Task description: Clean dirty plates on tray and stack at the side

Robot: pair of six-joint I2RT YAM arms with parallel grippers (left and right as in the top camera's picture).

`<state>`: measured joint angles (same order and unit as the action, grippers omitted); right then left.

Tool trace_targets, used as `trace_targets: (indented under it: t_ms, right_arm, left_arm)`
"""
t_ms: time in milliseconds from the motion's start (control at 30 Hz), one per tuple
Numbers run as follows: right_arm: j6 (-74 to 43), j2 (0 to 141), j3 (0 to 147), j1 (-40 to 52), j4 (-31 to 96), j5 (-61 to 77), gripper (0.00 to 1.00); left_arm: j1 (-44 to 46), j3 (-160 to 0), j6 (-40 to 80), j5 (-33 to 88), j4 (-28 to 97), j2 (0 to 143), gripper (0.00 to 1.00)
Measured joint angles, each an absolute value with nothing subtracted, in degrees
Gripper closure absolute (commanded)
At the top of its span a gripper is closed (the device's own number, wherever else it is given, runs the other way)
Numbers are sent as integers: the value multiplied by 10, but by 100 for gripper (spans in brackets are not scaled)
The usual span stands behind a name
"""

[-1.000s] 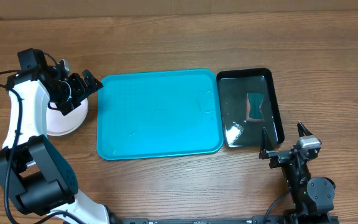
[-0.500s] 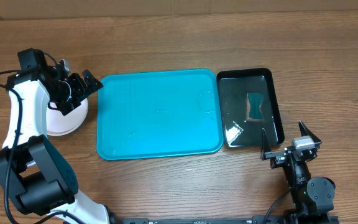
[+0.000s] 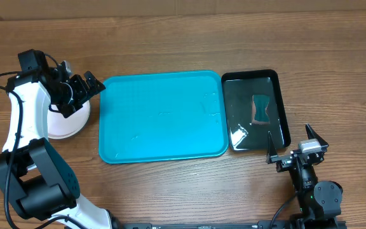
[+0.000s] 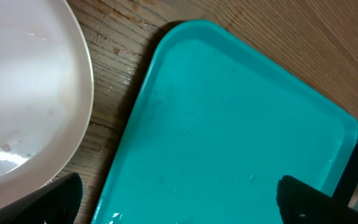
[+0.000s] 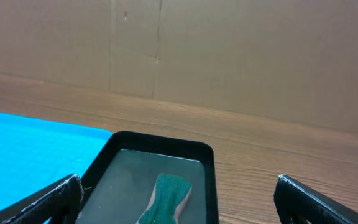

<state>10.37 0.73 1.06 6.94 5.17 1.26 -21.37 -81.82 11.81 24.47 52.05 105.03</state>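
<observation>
Wood-grain desk (image 3: pixel 170 38), cardboard wall (image 5: pixel 229 50) behind. The turquoise tray (image 3: pixel 164 117) lies centre. A white plate (image 3: pixel 67 124), perhaps topping a stack, sits just left of it, partly beneath the left hand (image 3: pixel 86 89), fingers apart. The right hand (image 3: pixel 292 145) is likewise spread.

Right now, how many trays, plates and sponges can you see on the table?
Trays: 2, the turquoise tray and the black tray.
Plates: 1, a white plate; any under it are hidden.
Sponges: 1, the sponge in the black tray.
Total: 4.
</observation>
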Motion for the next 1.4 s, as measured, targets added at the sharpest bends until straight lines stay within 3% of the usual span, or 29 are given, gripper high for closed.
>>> trace_targets:
  t_ms: [833, 1400]
  right_arm:
    - [103, 7, 11, 69, 52, 13, 0]
    - [103, 7, 11, 69, 51, 13, 0]
  left_arm:
    - [-195, -816, 118, 201, 521, 1036, 0]
    - [22, -810, 118, 108, 521, 663, 0]
